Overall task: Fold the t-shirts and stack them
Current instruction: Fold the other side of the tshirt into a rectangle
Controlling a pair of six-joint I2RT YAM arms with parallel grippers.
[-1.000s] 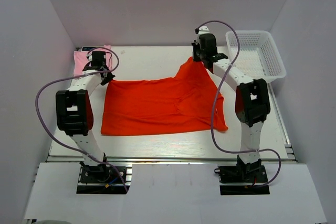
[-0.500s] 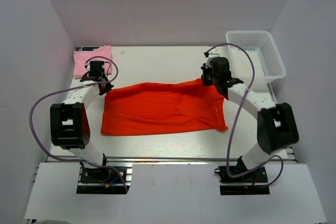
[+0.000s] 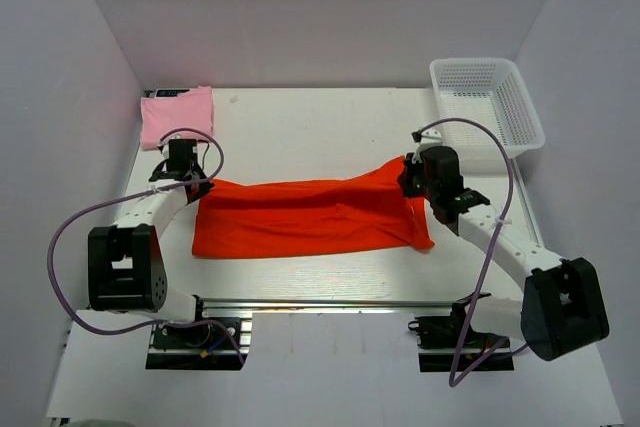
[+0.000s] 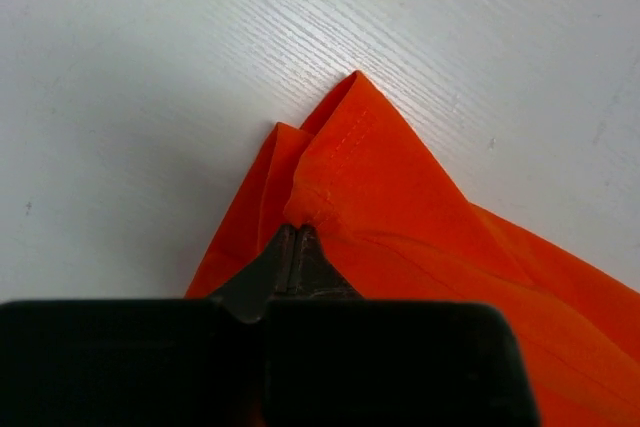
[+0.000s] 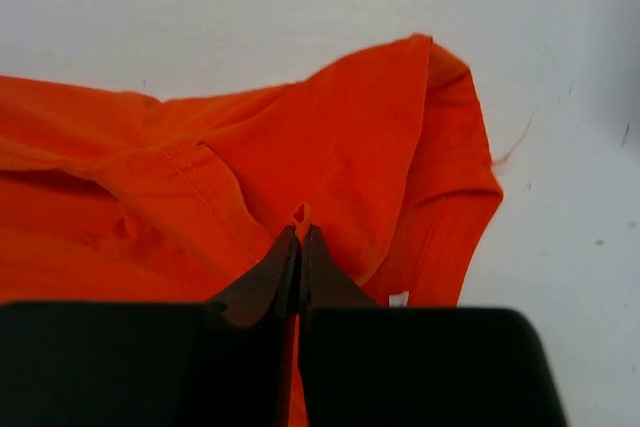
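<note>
The orange-red t-shirt lies across the middle of the table, its far edge folded toward the near side. My left gripper is shut on its far-left corner, with the cloth pinched at the fingertips. My right gripper is shut on its far-right edge, a small fold of cloth poking out between the tips. The pale pink folded t-shirt lies at the far left corner, apart from both grippers.
A white mesh basket stands at the far right. The table's near edge runs in front of the orange shirt. White walls close in the left, right and back.
Both grippers have pulled the orange shirt's far edge toward the near side and down. The raised right corner is a little lower but still held up, and the shirt has become a narrower band.
</note>
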